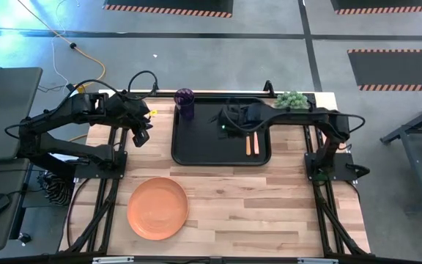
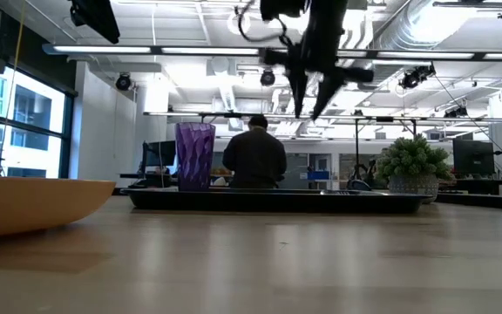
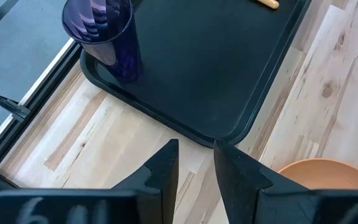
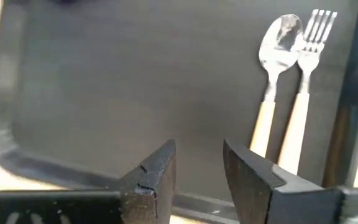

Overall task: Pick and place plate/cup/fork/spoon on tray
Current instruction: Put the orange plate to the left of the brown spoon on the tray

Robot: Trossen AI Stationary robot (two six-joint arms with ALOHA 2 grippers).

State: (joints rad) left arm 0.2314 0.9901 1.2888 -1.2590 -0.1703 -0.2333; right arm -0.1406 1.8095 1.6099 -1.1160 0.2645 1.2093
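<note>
Both grippers' fingers narrowly parted, empty; spoon [image 4: 272, 81] and fork [image 4: 303, 87] lie parallel on tray [image 1: 196, 139].

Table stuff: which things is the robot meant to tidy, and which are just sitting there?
For the job: tray, cup on the tray's corner, fork and spoon on the tray, plate on the table.
Just sitting: green plant.
</note>
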